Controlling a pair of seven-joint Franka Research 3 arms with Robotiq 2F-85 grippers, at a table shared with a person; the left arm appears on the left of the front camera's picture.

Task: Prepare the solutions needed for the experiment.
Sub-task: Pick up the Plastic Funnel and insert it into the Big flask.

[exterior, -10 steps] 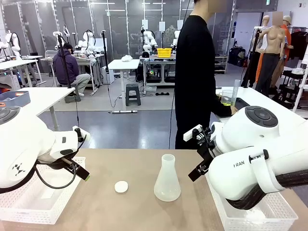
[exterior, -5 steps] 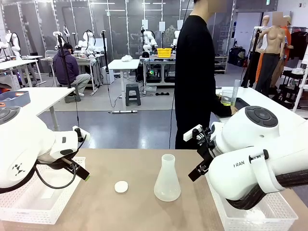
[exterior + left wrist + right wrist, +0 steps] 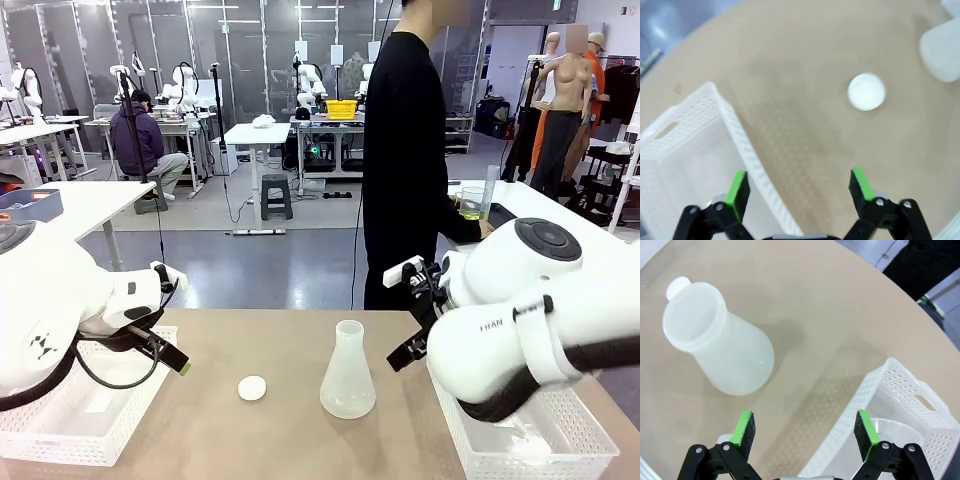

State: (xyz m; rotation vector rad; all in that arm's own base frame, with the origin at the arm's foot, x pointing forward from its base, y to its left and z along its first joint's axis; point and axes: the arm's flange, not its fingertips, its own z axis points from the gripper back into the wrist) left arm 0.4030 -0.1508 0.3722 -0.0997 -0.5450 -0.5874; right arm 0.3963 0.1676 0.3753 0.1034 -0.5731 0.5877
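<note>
A tan bench [image 3: 300,340] crosses an open lab floor, with a white side bench [image 3: 560,215] beyond its far right corner. The solutions [image 3: 469,212] are on that side bench, near its near edge. They form a shallow layer in a clear beaker just beside a tall clear cylinder [image 3: 488,190], and the arm of the person [image 3: 405,150] reaches down towards them.

The step in hand seems to be bringing that liquid over to the conical flask [image 3: 348,372]. The flask stands upright and apparently empty at mid-bench, with its white cap [image 3: 252,388] lying apart on its left. The right tool [image 3: 807,429] hovers with its jaws apart, over the bench between the flask and the right basket [image 3: 875,390]. The left tool [image 3: 799,186], jaws likewise apart, hangs above the rim of the left basket [image 3: 742,135].

To do this well, both tools should probably keep clear of the flask's mouth. Any steadying grip belongs on the neck, closed gently, since the flask looks light and easy to tip.

The liquid itself looks clear, pale yellow-green and thin as water, covering only the bottom of the glass
</note>
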